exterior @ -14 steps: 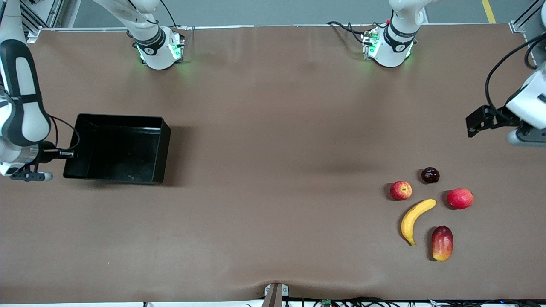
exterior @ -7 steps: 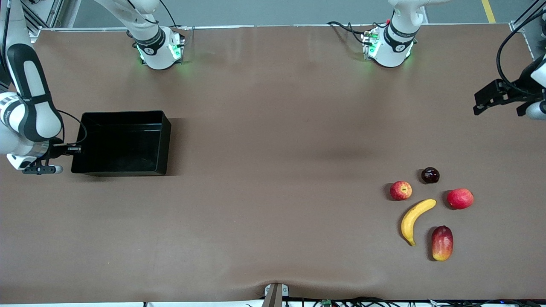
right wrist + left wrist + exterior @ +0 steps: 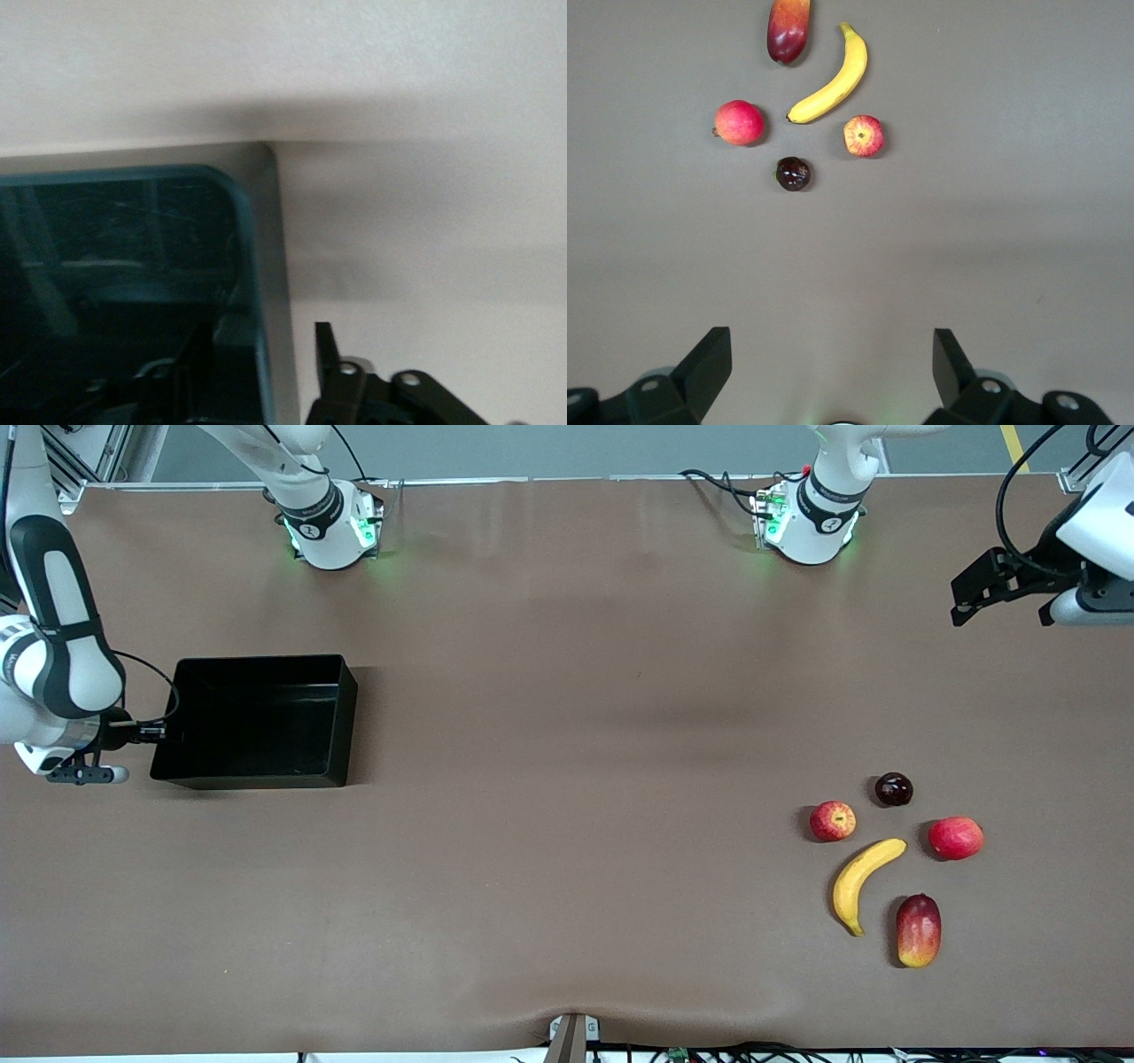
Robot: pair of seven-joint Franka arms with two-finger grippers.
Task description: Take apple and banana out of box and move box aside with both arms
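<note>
Watching the right gripper (image 3: 266, 390), I see its fingers straddling the box (image 3: 257, 722) wall, slightly parted at the right arm's end of the desk (image 3: 567, 779). My left gripper (image 3: 833, 372) hangs wide open, empty, above bare desk. Banana (image 3: 861, 883) lies just beside the apple (image 3: 833, 820).

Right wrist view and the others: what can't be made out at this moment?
Black rectangular plastic box: right wrist view shows one blurred corner; frame edges cut the rest.
Right hand, at the box's wall: front view, partly hidden by its own arm.
Oblong red-and-yellow mango: cropped by the left wrist view's edge, as is the open left hand over the brown table.
</note>
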